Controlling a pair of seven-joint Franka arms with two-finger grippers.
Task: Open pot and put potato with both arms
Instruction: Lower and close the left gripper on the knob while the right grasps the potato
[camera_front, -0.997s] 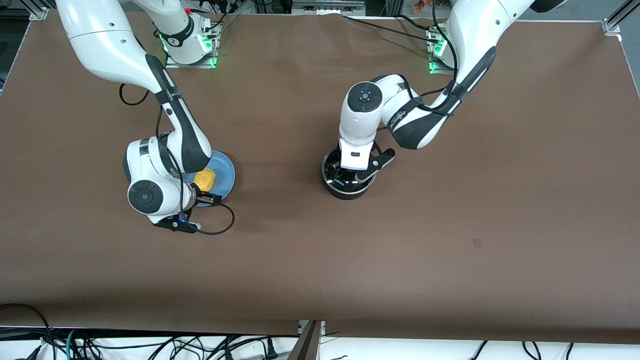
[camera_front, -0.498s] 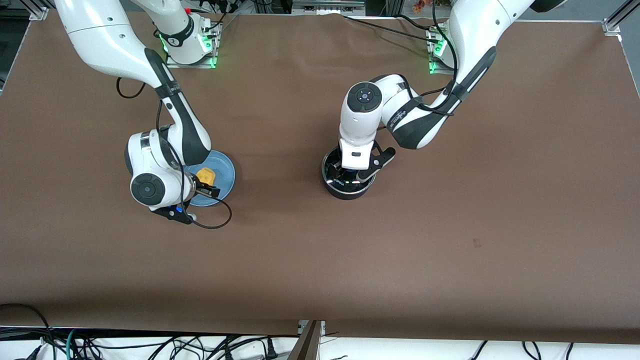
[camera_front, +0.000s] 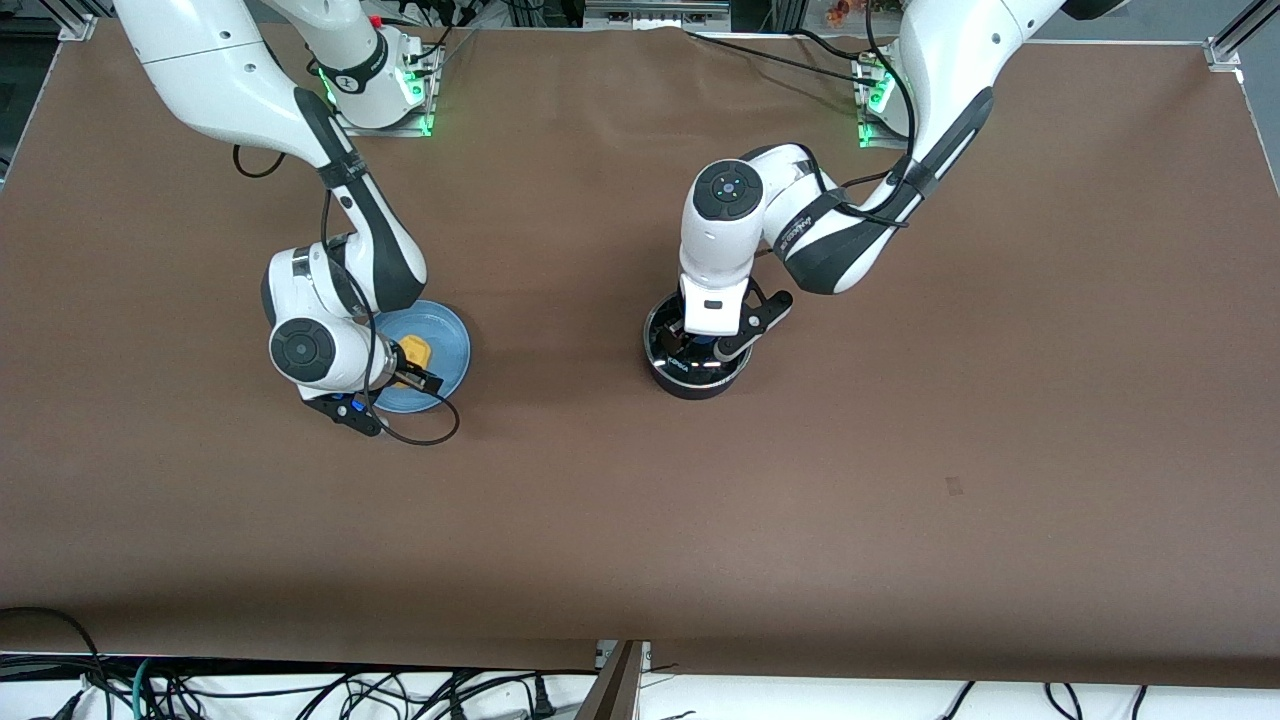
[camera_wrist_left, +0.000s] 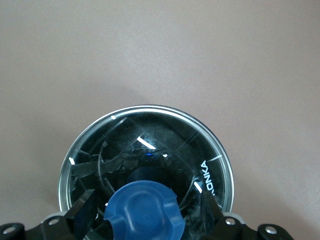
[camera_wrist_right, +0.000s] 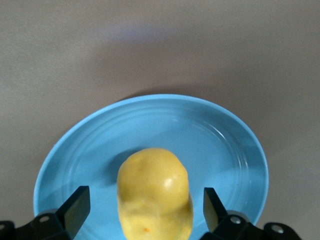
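**Both arms lined up, nothing gripped yet**

Your right arm has swung in over the plate; the right gripper now straddles the potato, fingers spread. Your left gripper has barely moved: it stands spread around the lid knob on the pot. Close both next.

Glossy glass lid, seemingly plastic knob
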